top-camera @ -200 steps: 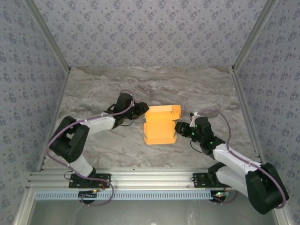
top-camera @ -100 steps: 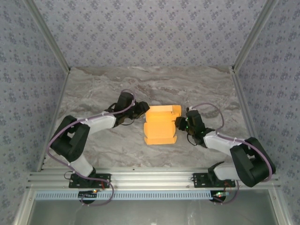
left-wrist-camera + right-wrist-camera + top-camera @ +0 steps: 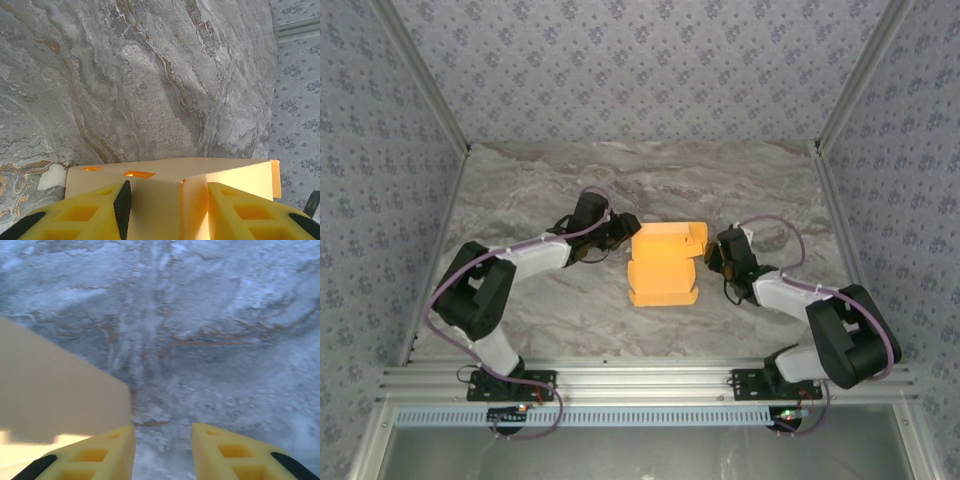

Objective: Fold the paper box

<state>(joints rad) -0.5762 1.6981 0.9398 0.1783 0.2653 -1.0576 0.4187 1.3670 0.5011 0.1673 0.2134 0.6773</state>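
Note:
The yellow-orange paper box (image 3: 663, 265) lies partly folded in the middle of the marble table (image 3: 570, 310), with a flap raised at its far right corner. My left gripper (image 3: 622, 236) is at the box's far left corner. In the left wrist view its jaws (image 3: 167, 187) are closed on a folded part of the box (image 3: 225, 175), card filling the gap between the pads. My right gripper (image 3: 713, 254) sits low by the box's right edge. Its jaws (image 3: 162, 432) stand open over bare marble, with the box's wall (image 3: 55, 385) just outside the left finger.
Metal posts and patterned walls (image 3: 640, 70) close in the table on three sides. An aluminium rail (image 3: 640, 385) with both arm bases runs along the near edge. Bare marble lies beyond and in front of the box.
My right arm has folded lower and its gripper has slid away from me along the box's right side. The left gripper has barely moved and keeps its hold.

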